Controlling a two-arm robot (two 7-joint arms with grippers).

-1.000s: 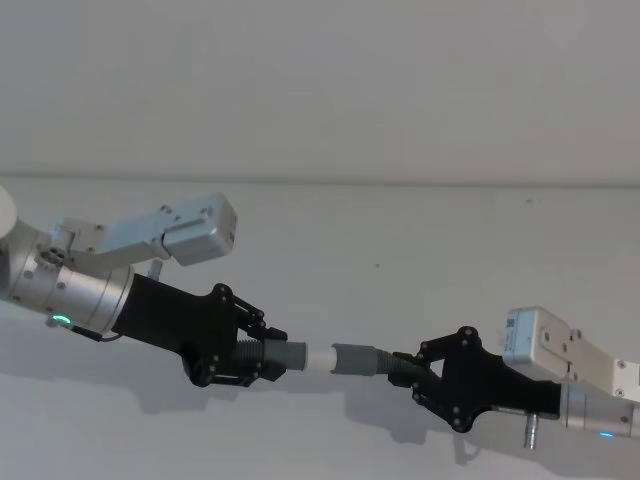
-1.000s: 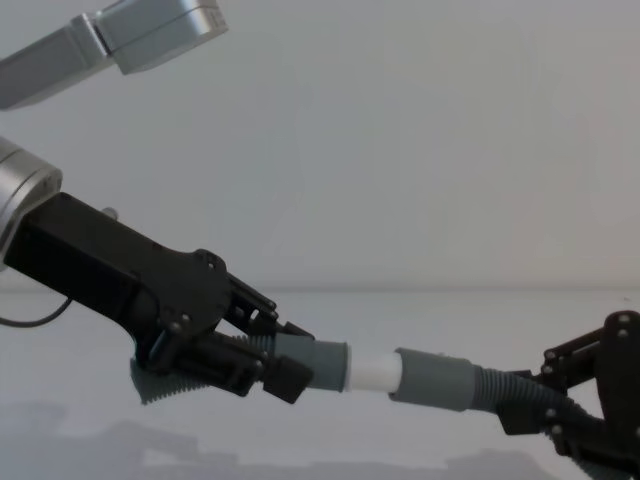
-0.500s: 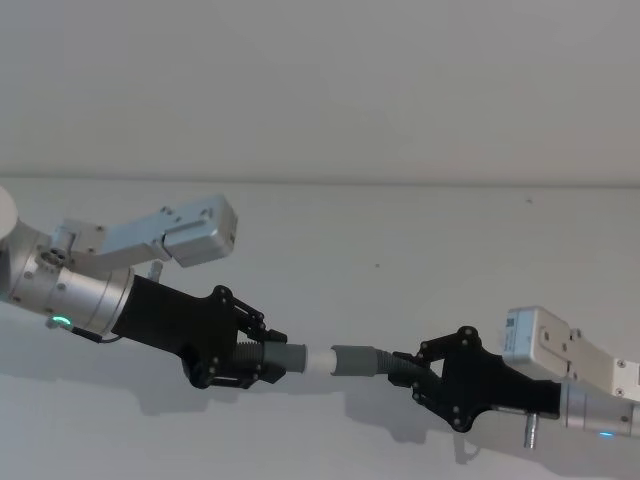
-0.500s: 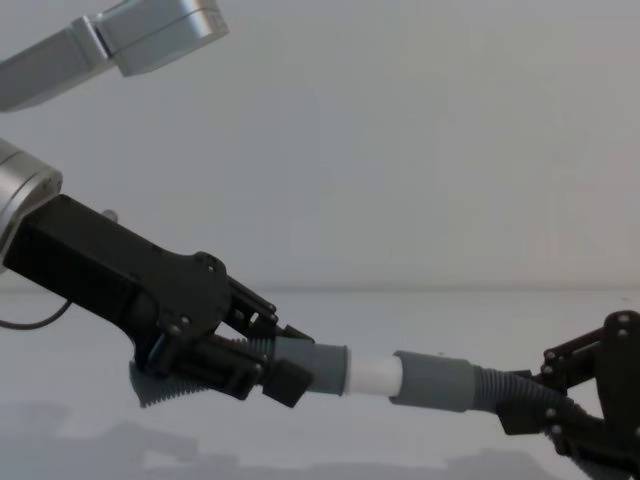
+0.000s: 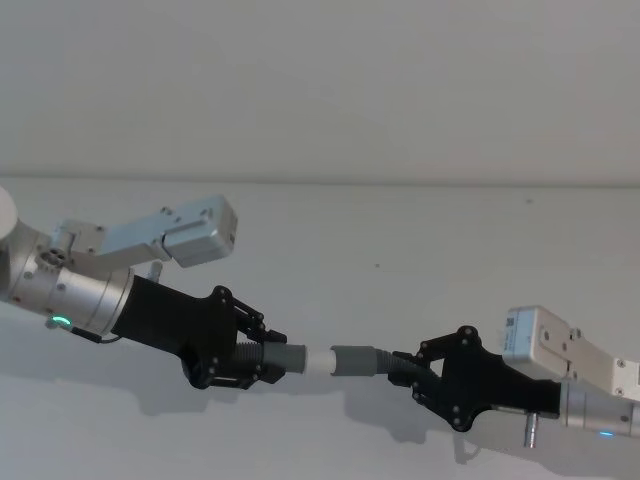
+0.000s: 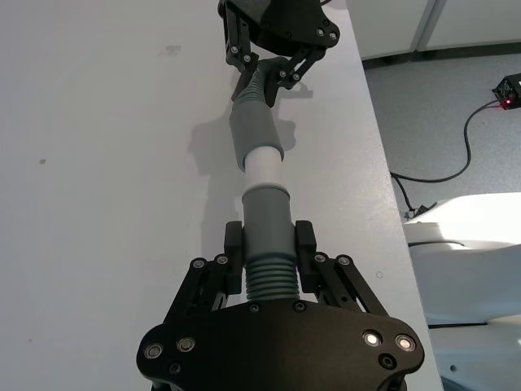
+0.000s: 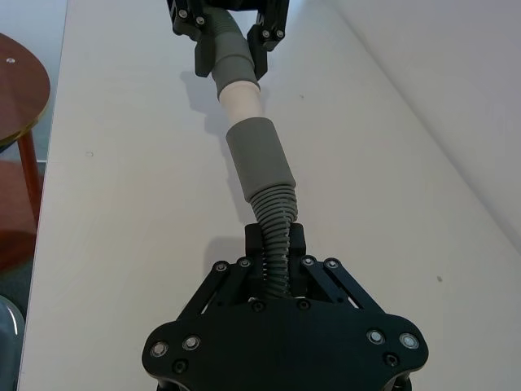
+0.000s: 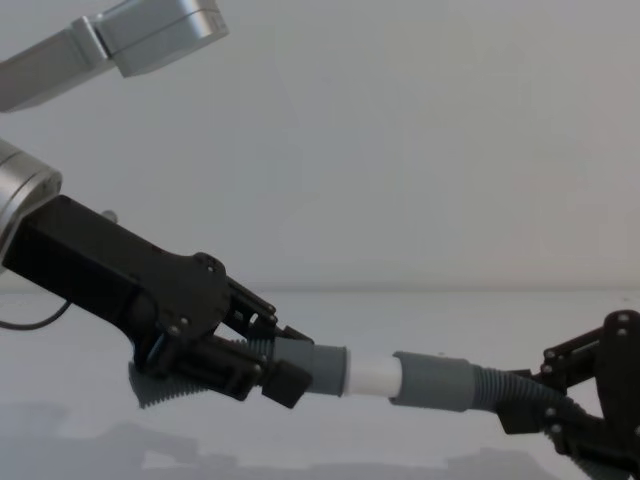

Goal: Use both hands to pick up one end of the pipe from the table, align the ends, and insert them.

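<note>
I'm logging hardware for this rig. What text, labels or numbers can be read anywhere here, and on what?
No text can be read.
A small label sits on the light housing behind the right gripper: too small to read.
The pipe pieces, left gripper and table carry no visible lettering.
</note>
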